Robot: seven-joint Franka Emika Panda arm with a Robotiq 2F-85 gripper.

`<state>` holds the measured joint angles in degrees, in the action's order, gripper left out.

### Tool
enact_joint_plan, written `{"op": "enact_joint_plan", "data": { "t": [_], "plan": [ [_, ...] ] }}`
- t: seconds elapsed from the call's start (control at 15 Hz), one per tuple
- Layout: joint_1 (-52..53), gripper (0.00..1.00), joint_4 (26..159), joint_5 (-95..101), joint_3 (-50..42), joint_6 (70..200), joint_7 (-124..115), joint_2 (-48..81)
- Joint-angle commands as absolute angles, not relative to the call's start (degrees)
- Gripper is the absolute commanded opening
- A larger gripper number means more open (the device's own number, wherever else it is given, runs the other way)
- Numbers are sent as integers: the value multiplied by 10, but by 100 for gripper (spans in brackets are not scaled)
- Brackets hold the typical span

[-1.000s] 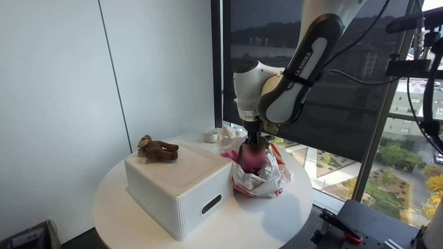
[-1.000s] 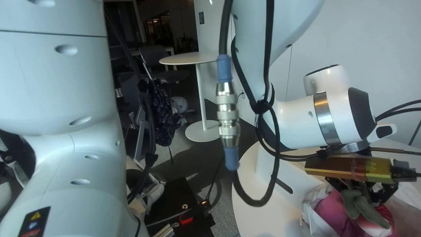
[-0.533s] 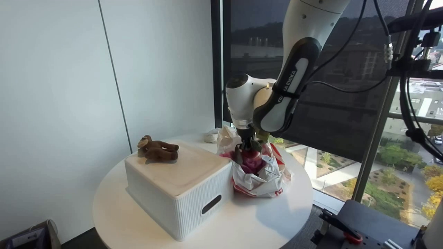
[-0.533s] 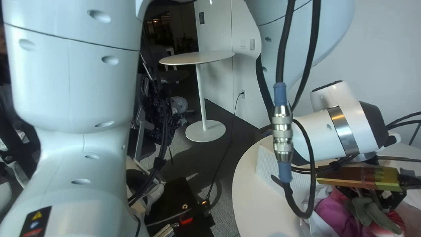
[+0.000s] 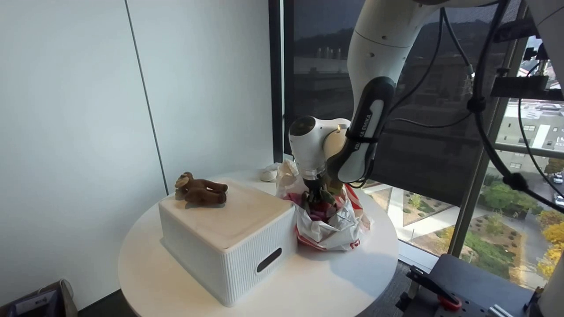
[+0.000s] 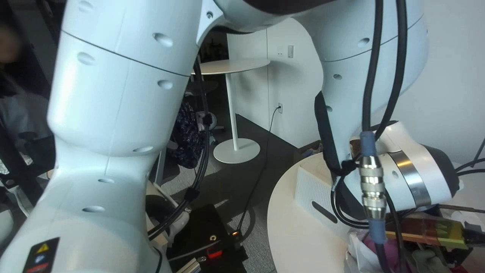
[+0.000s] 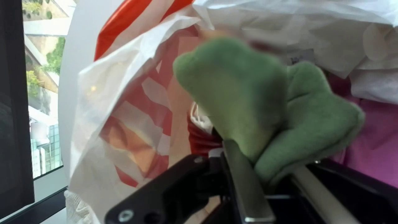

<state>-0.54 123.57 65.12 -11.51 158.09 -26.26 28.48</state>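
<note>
Green plush (image 7: 267, 116), gripped end hidden

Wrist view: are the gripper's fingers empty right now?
No, the gripper has a green plush piece pinched between its fingers, with the plastic bag behind it.

In an exterior view, a brown plush toy (image 5: 203, 191) is lying left of centre on a ribbed white box (image 5: 238, 215), which is resting on a round white table (image 5: 308, 286) at lower centre. A pale wall (image 5: 70, 110) is filling the upper left, and a dark blind (image 5: 440, 167) is hanging across the upper right, with green trees (image 5: 502, 199) showing outdoors at lower right. A dark box (image 5: 67, 301) is jutting in at the lower left corner. In an exterior view, another round table (image 6: 242, 66) is standing at upper centre.
</note>
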Motion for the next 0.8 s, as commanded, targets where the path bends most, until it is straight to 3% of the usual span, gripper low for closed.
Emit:
{"op": "enact_joint_plan", "data": {
  "t": [0.0, 0.2, 0.27, 0.33, 0.73],
  "plan": [
    [-2, 12, 1215, 682, -128, 1604, -288, 317],
    [0, 13, 1211, 700, -134, 1613, -303, 327],
    [1, 39, 1211, 704, -135, 1614, -312, 326],
    [-1, 40, 1212, 707, -134, 1618, -313, 323],
    [-10, 85, 1259, 668, -115, 1613, -281, 253]
  ]
}}
